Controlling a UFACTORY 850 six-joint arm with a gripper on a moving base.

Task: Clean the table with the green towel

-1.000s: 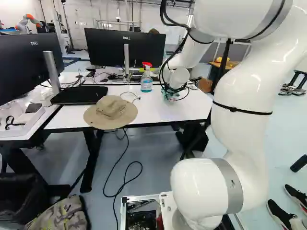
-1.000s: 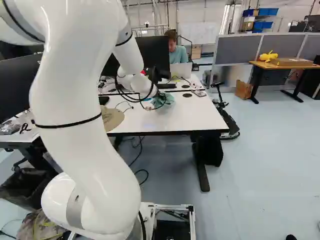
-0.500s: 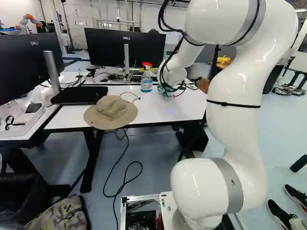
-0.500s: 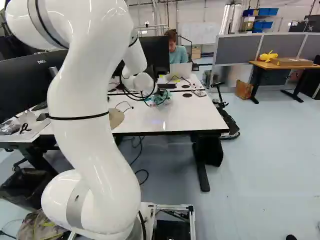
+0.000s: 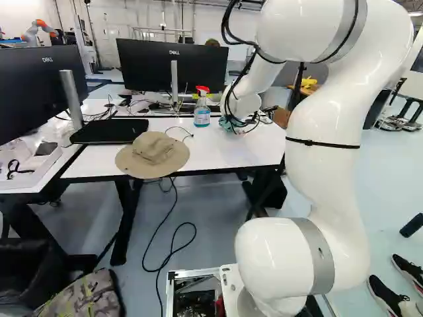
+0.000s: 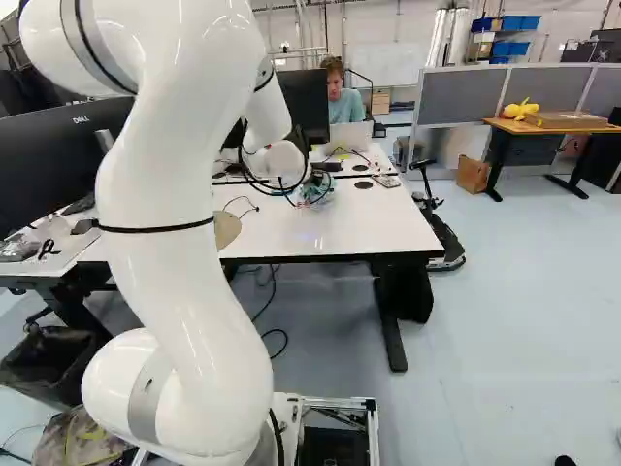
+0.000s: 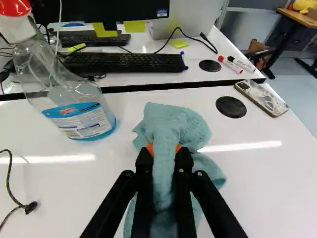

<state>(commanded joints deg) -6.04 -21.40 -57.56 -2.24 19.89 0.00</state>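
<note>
At the far part of the white table point(image 6: 349, 228), the gripper point(image 6: 309, 190) stands low over the top, partly hidden by black cables. In the wrist view the gripper point(image 7: 164, 151) is shut on the green towel point(image 7: 171, 124), pinching a bunched fold between its orange pads. The towel's loose folds spread ahead of and under the fingers, touching the white surface. Part of the towel also shows below the wrist in the left base view.
A spray bottle point(image 5: 202, 107) stands beside the towel. A beige hat point(image 5: 153, 154) lies at the table's front edge. Near the towel are a phone point(image 7: 262, 97), a black table grommet point(image 7: 231, 106) and a cable end point(image 7: 30, 207). Monitors point(image 5: 173, 66) stand behind.
The arm has shifted against its base joint, its upper part moving left in the left base view. The towel has moved over the table with the gripper. The base has stayed put.
</note>
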